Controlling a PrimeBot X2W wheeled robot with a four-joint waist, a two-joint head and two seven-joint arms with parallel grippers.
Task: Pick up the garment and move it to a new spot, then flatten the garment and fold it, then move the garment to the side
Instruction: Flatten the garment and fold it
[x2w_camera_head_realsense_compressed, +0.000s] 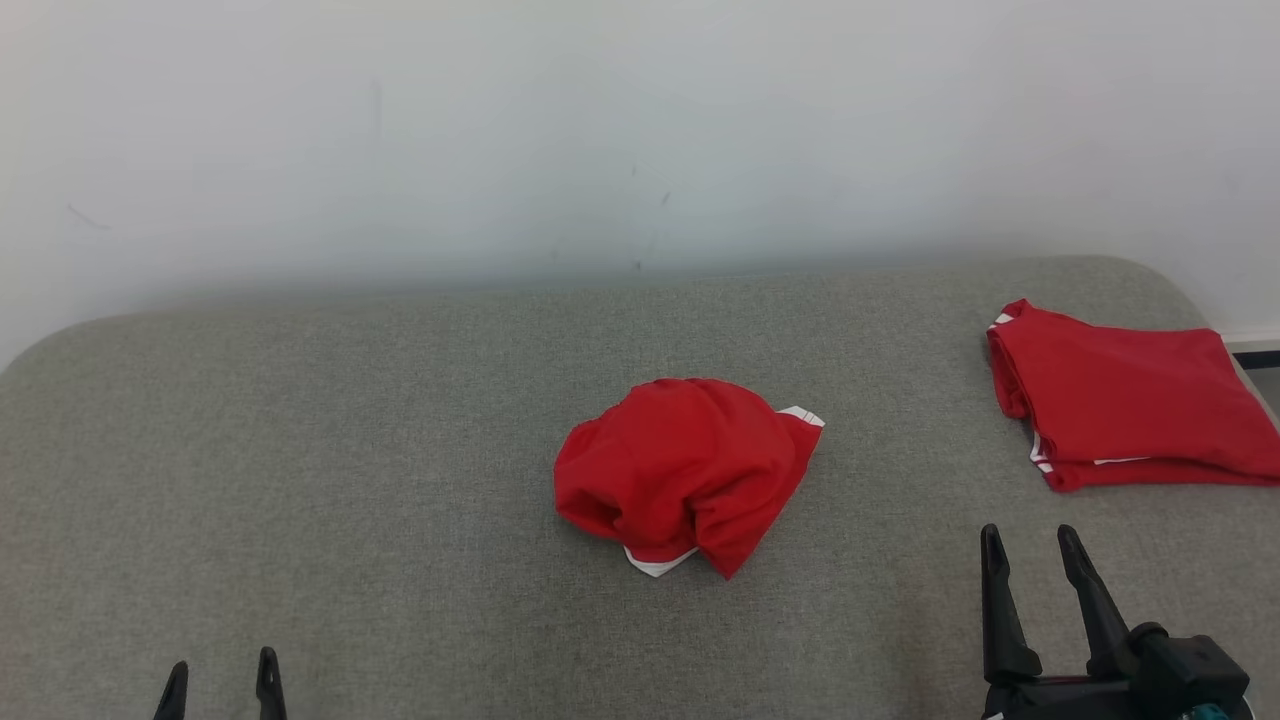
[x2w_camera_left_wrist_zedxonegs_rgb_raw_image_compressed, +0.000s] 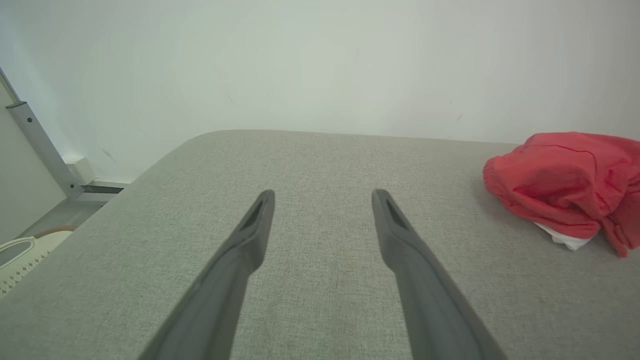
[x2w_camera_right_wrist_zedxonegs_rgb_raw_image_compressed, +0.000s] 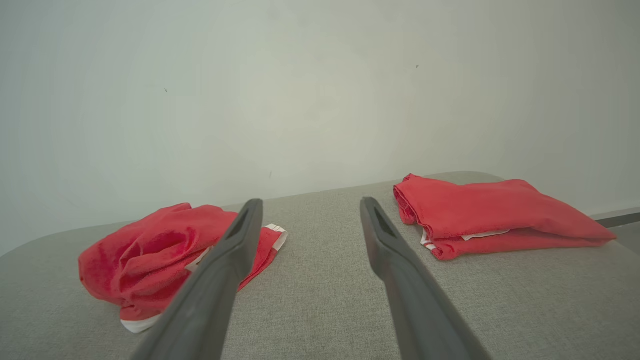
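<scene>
Red garment (x2w_camera_head_realsense_compressed: 685, 470) bunched up dead center, folded garment (x2w_camera_head_realsense_compressed: 1125, 400) at 2 o'clock. Left gripper (x2w_camera_head_realsense_compressed: 222, 668) and right gripper (x2w_camera_head_realsense_compressed: 1030, 540) both spread, empty.

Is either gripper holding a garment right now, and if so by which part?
Nothing is held. The left gripper and right gripper are both open and empty, apart from the crumpled red garment and the folded red garment.

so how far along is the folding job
One folded red garment lies at the right side of the grey surface and looks done. Nothing is in hand: left gripper and right gripper are open and empty. The crumpled garment in the middle is not yet picked up, flattened, folded or set aside.
</scene>
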